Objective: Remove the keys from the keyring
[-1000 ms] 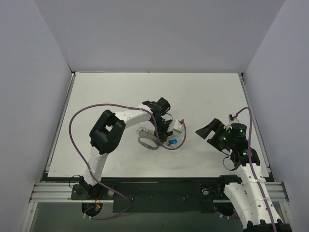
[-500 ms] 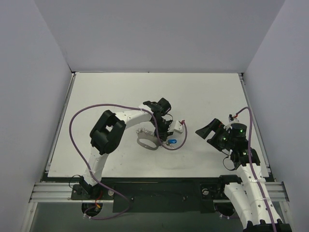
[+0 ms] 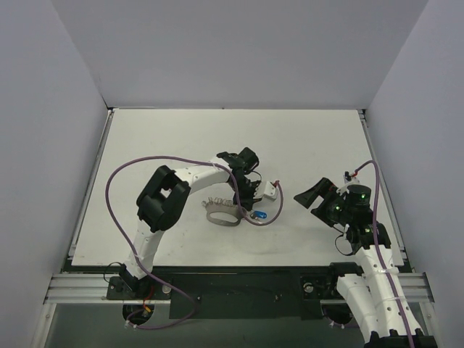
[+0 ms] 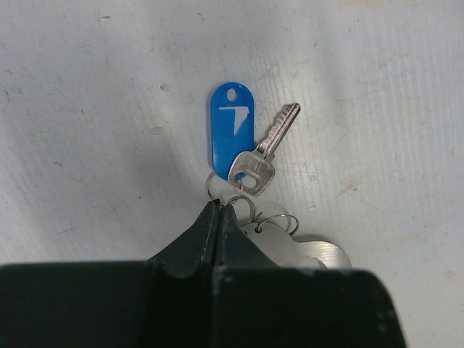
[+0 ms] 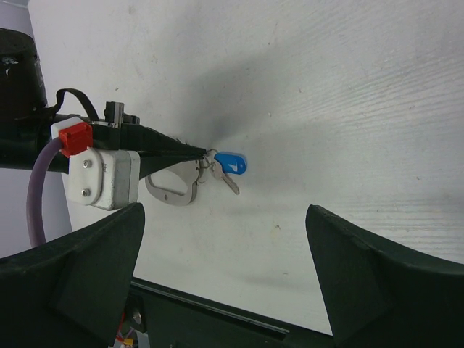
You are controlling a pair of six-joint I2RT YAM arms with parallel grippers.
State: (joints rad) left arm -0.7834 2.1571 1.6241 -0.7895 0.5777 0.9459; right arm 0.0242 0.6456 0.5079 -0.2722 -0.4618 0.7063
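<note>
A small silver key (image 4: 264, 156) and a blue oval tag (image 4: 232, 130) lie on the white table, joined by thin wire rings to the flat silver-grey keyring (image 4: 312, 250). My left gripper (image 4: 217, 206) is shut, its tips pinching the wire rings at the keyring's end. In the top view the left gripper (image 3: 249, 205) sits between the keyring (image 3: 221, 215) and the blue tag (image 3: 259, 215). My right gripper (image 3: 319, 199) is wide open and empty, to the right of the keys. In the right wrist view (image 5: 225, 290) it faces the tag (image 5: 230, 162) and the keyring (image 5: 174, 190).
A short beaded chain (image 3: 214, 201) trails from the keyring's left side. A purple cable (image 3: 145, 163) loops over the left arm. A white connector with a red tab (image 3: 271, 189) sits by the left wrist. The table's front edge (image 3: 239, 264) is near.
The keyring loop has shifted slightly and tipped, so it looks narrower from above. The left gripper has closed. The right arm has not moved.
</note>
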